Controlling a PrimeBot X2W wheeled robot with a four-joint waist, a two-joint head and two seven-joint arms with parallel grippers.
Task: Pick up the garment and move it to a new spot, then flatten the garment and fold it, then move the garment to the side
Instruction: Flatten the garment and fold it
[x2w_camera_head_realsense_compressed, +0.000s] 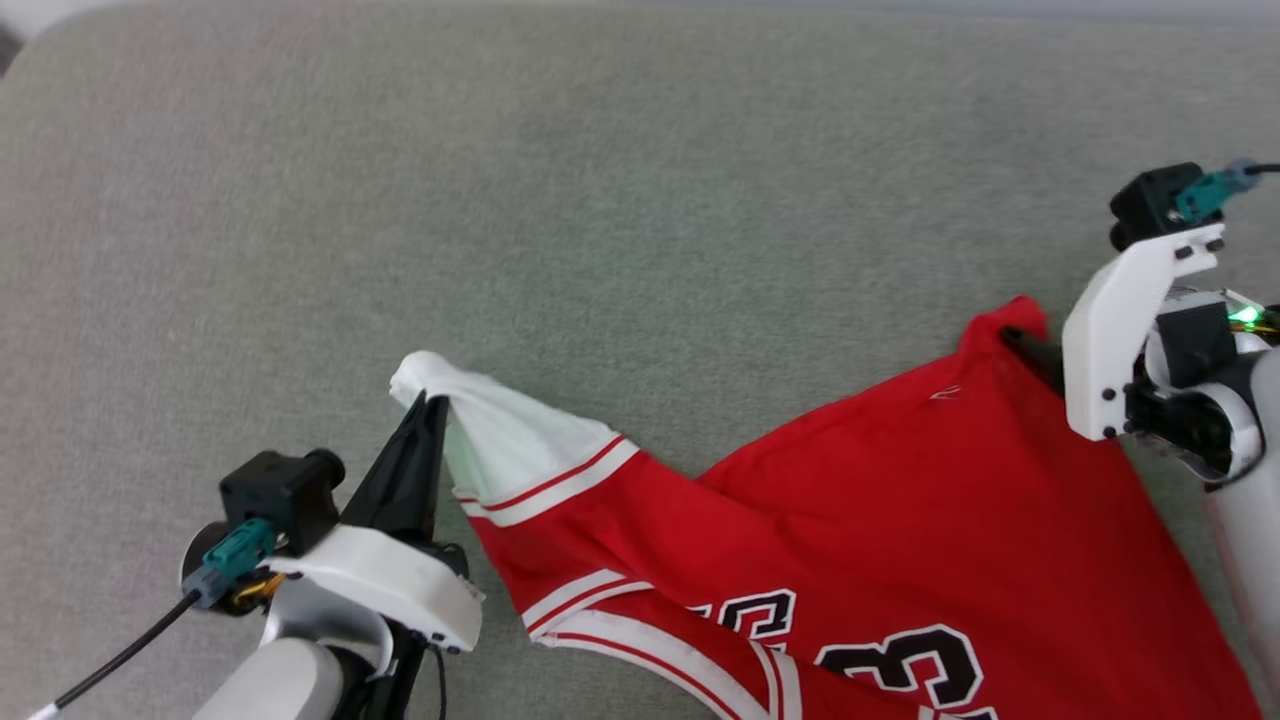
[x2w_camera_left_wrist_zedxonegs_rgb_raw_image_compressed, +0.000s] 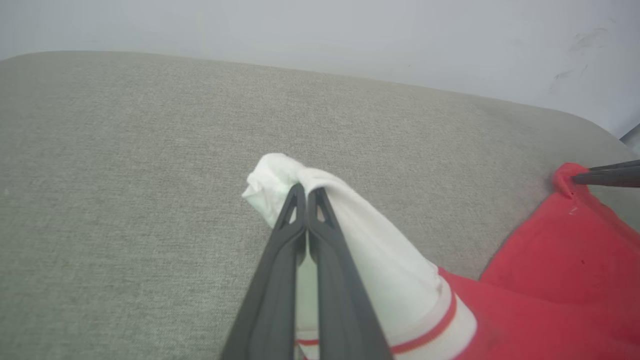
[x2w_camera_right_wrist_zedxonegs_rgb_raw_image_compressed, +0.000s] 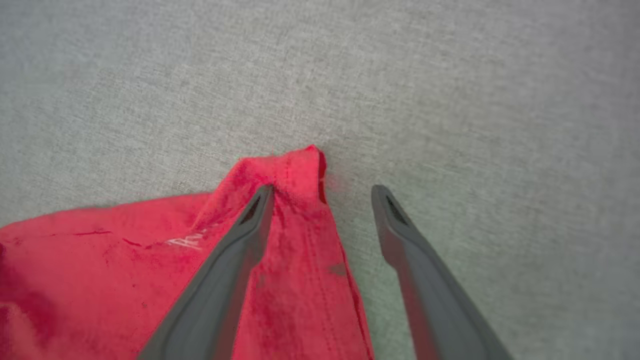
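Grey cloth surface (x2w_camera_head_realsense_compressed: 600, 180): left gripper (x2w_camera_left_wrist_zedxonegs_rgb_raw_image_compressed: 306, 192) clamped on the white sleeve of the garment (x2w_camera_head_realsense_compressed: 900, 480) lying there.
Right wrist view shows right gripper (x2w_camera_right_wrist_zedxonegs_rgb_raw_image_compressed: 322, 189) wide apart at its red corner; left wrist view adds a pale wall (x2w_camera_left_wrist_zedxonegs_rgb_raw_image_compressed: 350, 30).

**Free room and obstructions on the grey padded surface (x2w_camera_head_realsense_compressed: 640, 200)**
The far and left stretches are lying bare, giving open passage. The garment (x2w_camera_head_realsense_compressed: 900, 480) is spreading over the near right part. Its white sleeve (x2w_camera_left_wrist_zedxonegs_rgb_raw_image_compressed: 350, 225) is rising off the surface in the closed left claw (x2w_camera_left_wrist_zedxonegs_rgb_raw_image_compressed: 306, 190), barring low passage there. The right claw (x2w_camera_right_wrist_zedxonegs_rgb_raw_image_compressed: 322, 190), jaws apart, is hanging with one finger over the red corner (x2w_camera_right_wrist_zedxonegs_rgb_raw_image_compressed: 295, 170) and the other over bare surface. A pale wall (x2w_camera_left_wrist_zedxonegs_rgb_raw_image_compressed: 320, 30) is bounding the far edge.
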